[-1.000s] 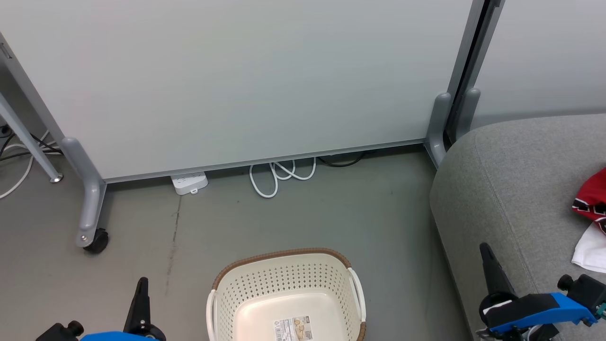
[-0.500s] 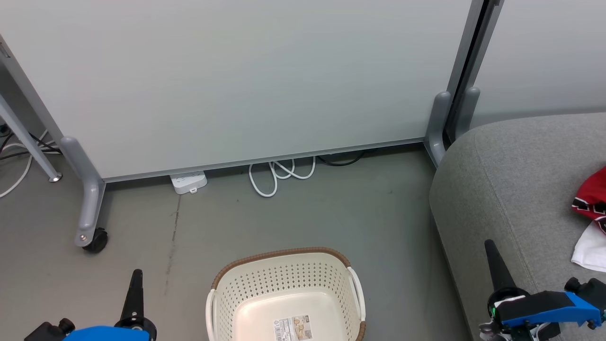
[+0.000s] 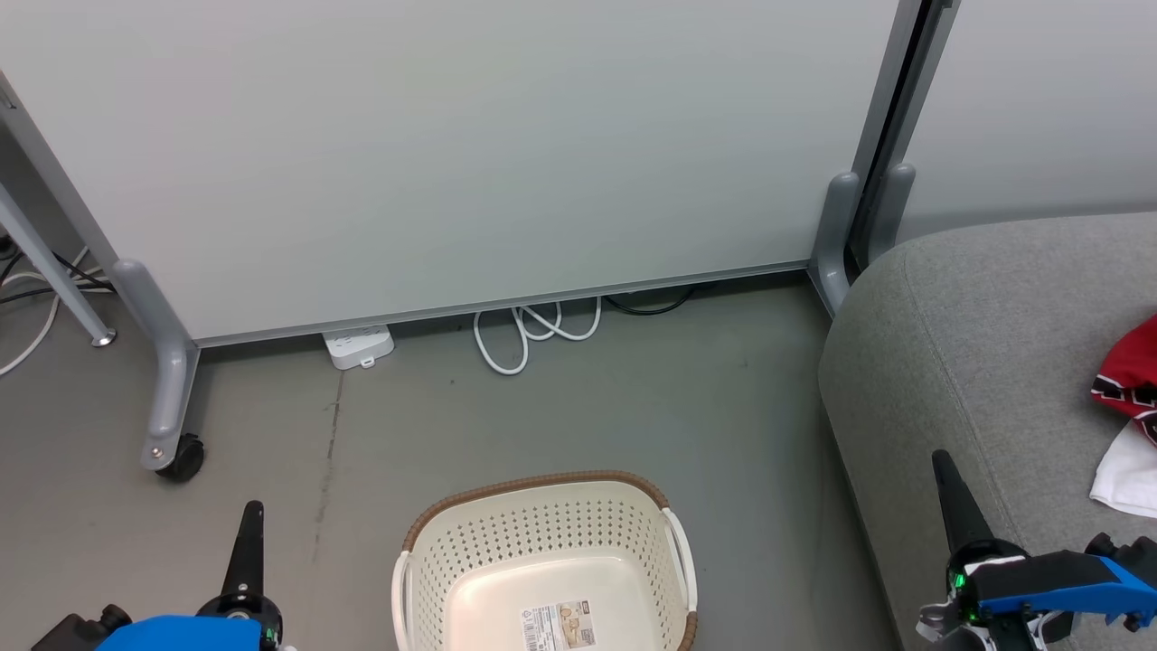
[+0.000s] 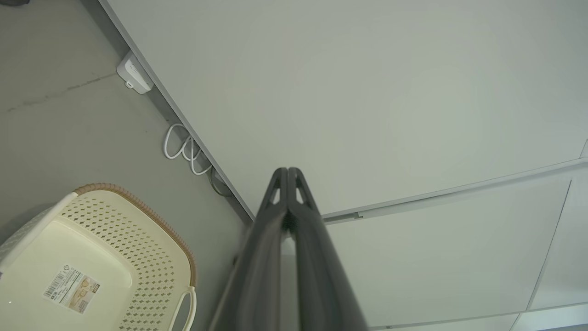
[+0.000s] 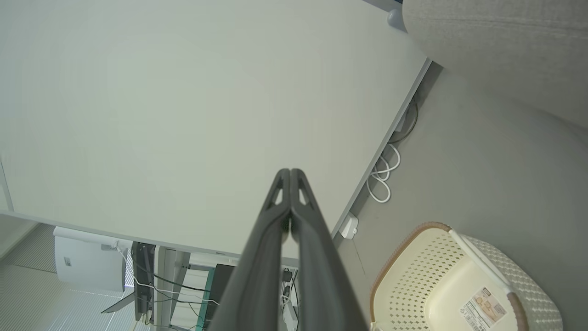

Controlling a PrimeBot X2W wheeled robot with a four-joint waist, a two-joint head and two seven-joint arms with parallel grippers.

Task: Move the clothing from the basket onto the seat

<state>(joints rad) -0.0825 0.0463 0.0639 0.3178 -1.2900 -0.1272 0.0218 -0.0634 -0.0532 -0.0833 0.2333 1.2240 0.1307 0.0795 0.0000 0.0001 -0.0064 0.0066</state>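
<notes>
Cream plastic basket (image 3: 506,542) sits on the floor (image 3: 633,407), its bare bottom showing a paper label (image 3: 559,627); the clothing (image 3: 1128,398) lies on the sofa (image 3: 976,344).
I have both arms low at the bottom edge of the head view, fingers pointing up toward the grey partition (image 3: 452,154). My left claw (image 3: 254,511) is pressed together over the floor, left of the basket. My right claw (image 3: 942,461) is pressed together too, over the sofa's front corner. A red shirt (image 3: 1130,371) and a white cloth (image 3: 1125,470) rest at the sofa's right edge, near the right claw but apart from it.
</notes>
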